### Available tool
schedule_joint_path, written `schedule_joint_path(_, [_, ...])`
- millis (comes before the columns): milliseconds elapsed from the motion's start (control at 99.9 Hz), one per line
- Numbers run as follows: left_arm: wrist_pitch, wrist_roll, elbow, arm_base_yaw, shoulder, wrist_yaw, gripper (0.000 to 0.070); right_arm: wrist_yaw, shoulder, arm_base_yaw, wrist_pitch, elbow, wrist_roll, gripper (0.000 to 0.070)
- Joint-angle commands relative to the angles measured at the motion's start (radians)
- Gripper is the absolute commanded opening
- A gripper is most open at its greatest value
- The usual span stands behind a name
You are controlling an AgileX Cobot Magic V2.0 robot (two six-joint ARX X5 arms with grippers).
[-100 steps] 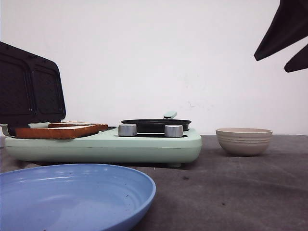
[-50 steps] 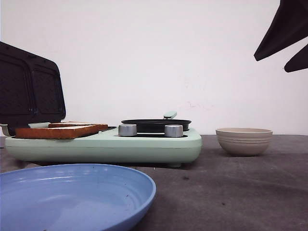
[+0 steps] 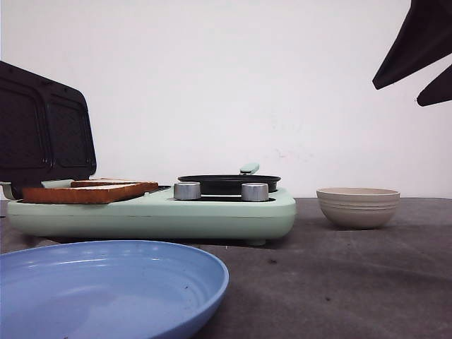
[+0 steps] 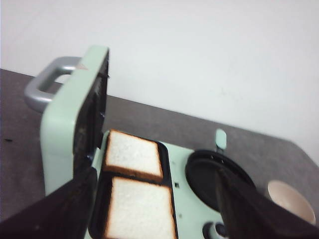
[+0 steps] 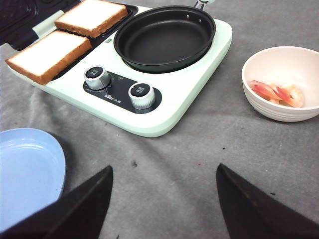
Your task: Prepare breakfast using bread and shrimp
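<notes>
Jaws of both grippers stand open and empty: the right gripper (image 5: pixel 162 199) hovers high over the desk (image 5: pixel 199 164), the left gripper (image 4: pixel 154 209) above the bread (image 4: pixel 133 155) (two slices, side by side on the mint breakfast maker (image 3: pixel 212 212)). Shrimp (image 5: pixel 276 93) lies in the beige bowl (image 3: pixel 357 206). The black pan (image 5: pixel 164 37) and blue plate (image 3: pixel 106 282) hold nothing. Nothing has shifted since the earlier frames.
</notes>
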Motion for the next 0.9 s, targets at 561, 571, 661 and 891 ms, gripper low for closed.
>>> schedule_joint_path(561, [0.261,-0.429,0.184,0.384,0.339,0.319,0.0438,0.001,0.003,0.005,-0.029,0.003,-0.008,0.0398])
schedule_joint_path(571, [0.261,-0.433,0.186,0.391,0.343,0.323,0.0438,0.001,0.003,0.005,-0.029,0.003,-0.008,0.0398])
schedule_joint_path(661, [0.256,-0.443,0.192,0.445,0.383,0.346,0.0434,0.002,0.003,0.005,-0.028,0.003,-0.010,0.0398])
schedule_joint_path(891, [0.267,-0.458,0.192,0.495,0.497,0.380,0.0434,0.003,0.003,0.005,-0.028,0.003,-0.011,0.0398])
